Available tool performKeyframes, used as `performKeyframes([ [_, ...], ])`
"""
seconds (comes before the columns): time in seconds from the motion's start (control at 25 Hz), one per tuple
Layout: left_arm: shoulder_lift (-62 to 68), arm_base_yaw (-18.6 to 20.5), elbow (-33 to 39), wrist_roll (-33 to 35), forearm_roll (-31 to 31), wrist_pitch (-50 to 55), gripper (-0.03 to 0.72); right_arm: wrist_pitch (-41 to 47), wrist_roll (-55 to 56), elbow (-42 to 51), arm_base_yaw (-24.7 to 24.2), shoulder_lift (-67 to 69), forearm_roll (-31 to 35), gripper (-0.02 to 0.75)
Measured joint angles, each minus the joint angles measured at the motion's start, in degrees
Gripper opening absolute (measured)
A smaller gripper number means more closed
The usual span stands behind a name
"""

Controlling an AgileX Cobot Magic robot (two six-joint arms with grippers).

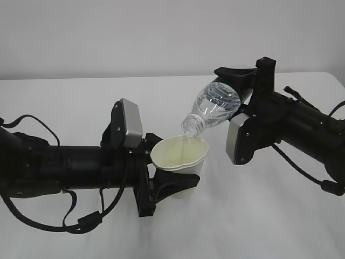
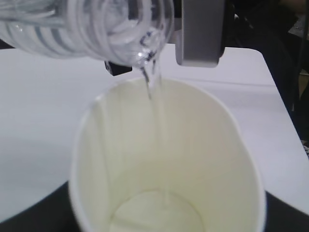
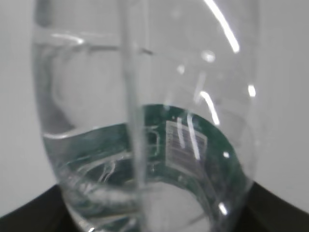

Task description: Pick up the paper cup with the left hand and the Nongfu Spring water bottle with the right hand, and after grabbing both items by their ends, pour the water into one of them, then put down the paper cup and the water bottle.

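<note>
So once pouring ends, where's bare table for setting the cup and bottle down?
Bare table lies in front, below the paper cup and right arm; another patch lies behind the left arm. The middle is crowded: the Nongfu Spring water bottle pours over the cup.

Bright, even, diffuse light; faint soft shadows on white surface. Elongated glare streaks on water bottle in right wrist view. Bottle and paper cup soft-focused in both close wrist views. Exterior view reasonably sharp.
</note>
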Motion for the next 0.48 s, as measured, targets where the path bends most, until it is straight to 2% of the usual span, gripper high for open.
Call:
performKeyframes([
  [0.48,0.00,0.00,0.00,0.00,-0.13,0.08,0.445,0.00,-0.09,0.00,0.00,0.00,0.00,0.468],
])
